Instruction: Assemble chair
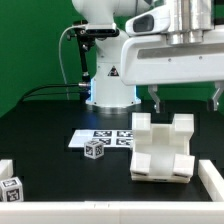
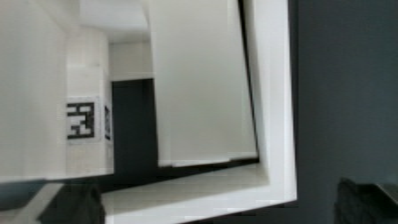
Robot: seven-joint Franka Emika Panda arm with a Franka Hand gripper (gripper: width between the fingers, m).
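End effector point(image 1: 185, 102) — jaws spread, over chair point(image 1: 160, 150); cube point(image 1: 95, 150) nr marker board point(image 1: 78, 141)

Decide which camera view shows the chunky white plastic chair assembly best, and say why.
The exterior view: the chunky white plastic chair assembly stands whole on the black table. The wrist view gives only a cropped look at what seem to be its white slabs and one fiducial tag.

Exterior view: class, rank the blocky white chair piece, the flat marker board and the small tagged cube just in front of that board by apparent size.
1. The chair piece: clearly largest.
2. The marker board: wide but foreshortened.
3. The small cube: smallest.
All lie at similar depth, so nearness barely matters.
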